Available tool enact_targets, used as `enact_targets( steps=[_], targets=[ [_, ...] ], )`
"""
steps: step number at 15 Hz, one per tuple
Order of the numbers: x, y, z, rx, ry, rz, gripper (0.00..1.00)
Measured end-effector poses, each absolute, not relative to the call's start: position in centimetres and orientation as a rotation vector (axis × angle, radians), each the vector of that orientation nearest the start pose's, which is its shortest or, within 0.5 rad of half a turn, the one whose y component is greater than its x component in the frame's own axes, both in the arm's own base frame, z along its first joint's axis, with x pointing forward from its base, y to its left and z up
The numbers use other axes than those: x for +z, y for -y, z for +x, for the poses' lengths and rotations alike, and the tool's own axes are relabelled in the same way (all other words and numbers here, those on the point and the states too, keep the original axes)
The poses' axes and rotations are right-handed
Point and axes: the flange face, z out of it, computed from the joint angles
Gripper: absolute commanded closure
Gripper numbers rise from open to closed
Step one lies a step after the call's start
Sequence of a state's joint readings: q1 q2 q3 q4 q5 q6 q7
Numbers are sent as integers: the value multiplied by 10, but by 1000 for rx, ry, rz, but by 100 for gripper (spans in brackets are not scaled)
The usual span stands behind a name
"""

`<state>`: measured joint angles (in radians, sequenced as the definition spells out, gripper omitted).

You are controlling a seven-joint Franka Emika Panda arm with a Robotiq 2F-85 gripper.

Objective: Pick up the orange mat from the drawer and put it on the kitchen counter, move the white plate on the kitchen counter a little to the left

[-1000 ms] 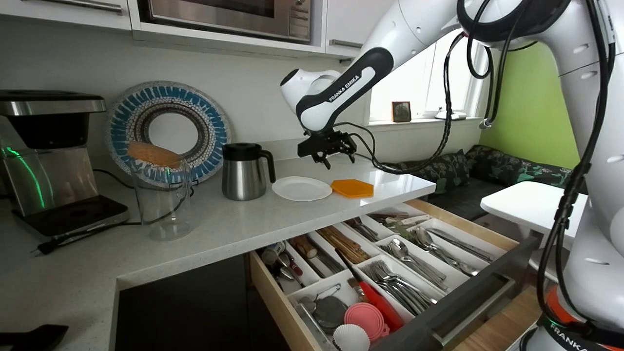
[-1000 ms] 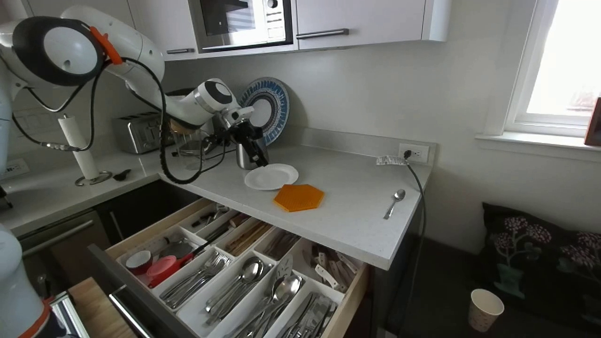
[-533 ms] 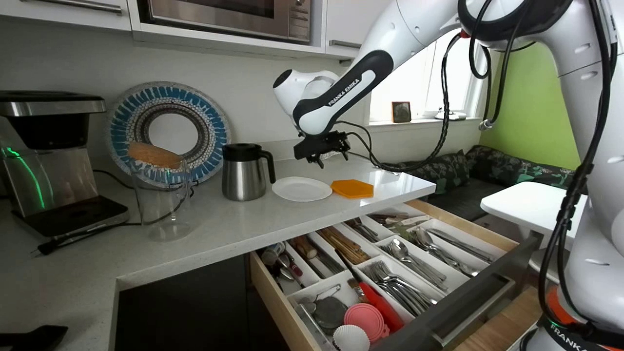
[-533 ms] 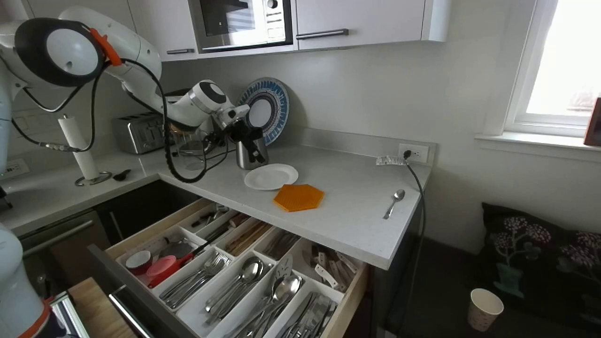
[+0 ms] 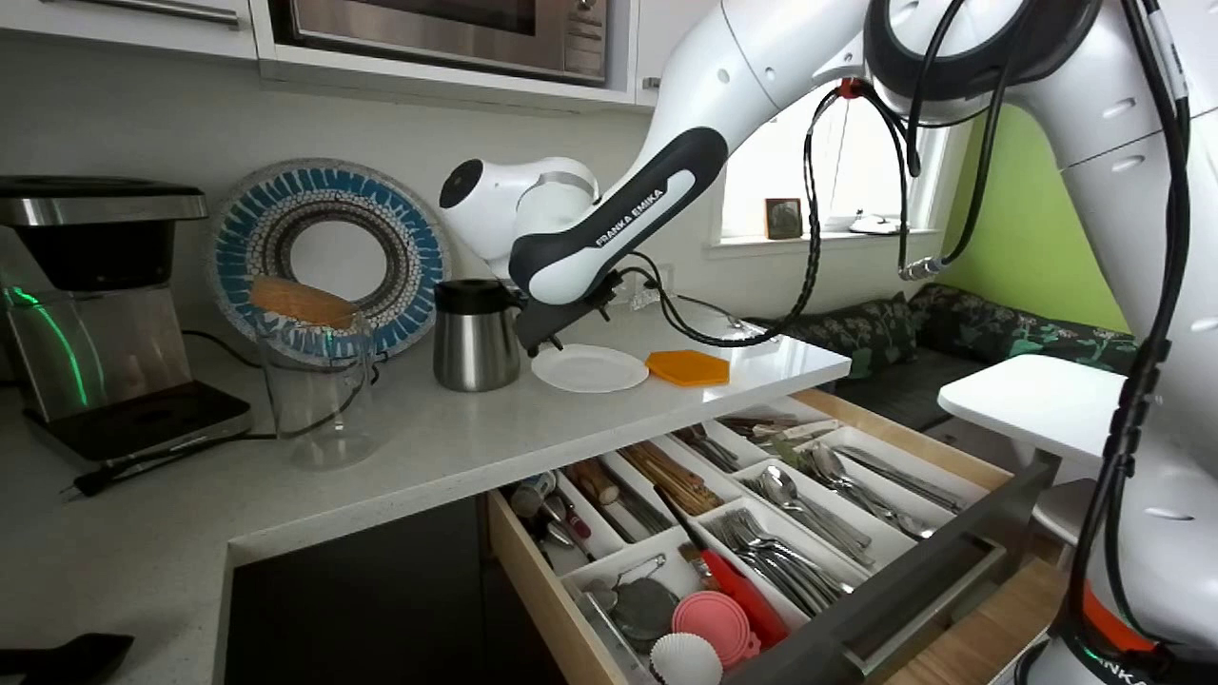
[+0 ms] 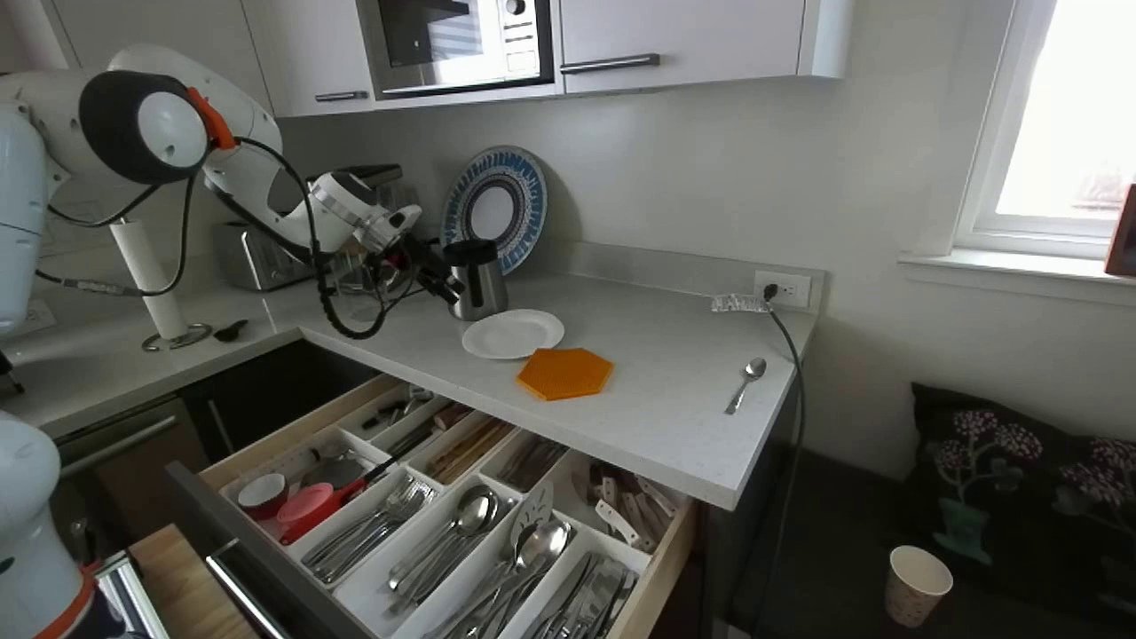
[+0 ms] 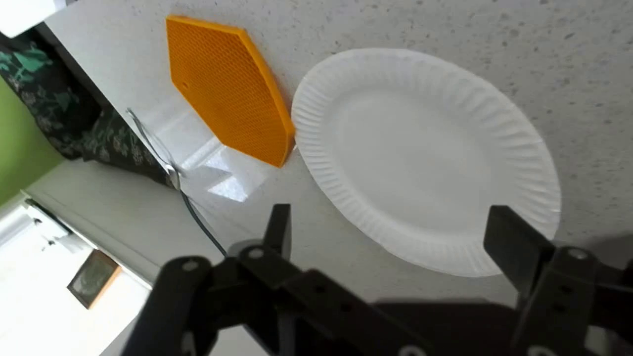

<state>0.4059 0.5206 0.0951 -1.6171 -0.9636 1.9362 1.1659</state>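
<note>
The orange hexagonal mat lies flat on the kitchen counter in both exterior views. The round white plate lies beside it, also in both exterior views. In the wrist view the mat has one corner at the rim of the plate. My gripper is open and empty. One finger overlaps the plate's near edge in the picture; the other is over bare counter. In an exterior view the gripper is tilted, above the counter, beside the plate and close to the steel jug.
A steel jug stands beside the plate, its handle partly hidden by the gripper. A glass vessel and coffee maker stand farther along. An open cutlery drawer is below the counter. A spoon lies near the counter's end.
The arm and gripper have swung left in both exterior views, from over the plate's back edge to beside the jug, and the gripper has tilted. The mat and plate have not moved.
</note>
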Motion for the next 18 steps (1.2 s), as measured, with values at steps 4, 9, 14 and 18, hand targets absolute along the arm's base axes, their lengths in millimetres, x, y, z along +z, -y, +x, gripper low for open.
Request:
enact_targets(
  steps=[4, 9, 14, 18],
  targets=[
    [304, -301, 626, 647, 82, 2332, 0],
    [268, -322, 630, 624, -49, 2304, 0],
    [238, -322, 638, 591, -106, 2288, 0],
    [231, -320, 646, 583, -134, 2279, 24]
  ],
)
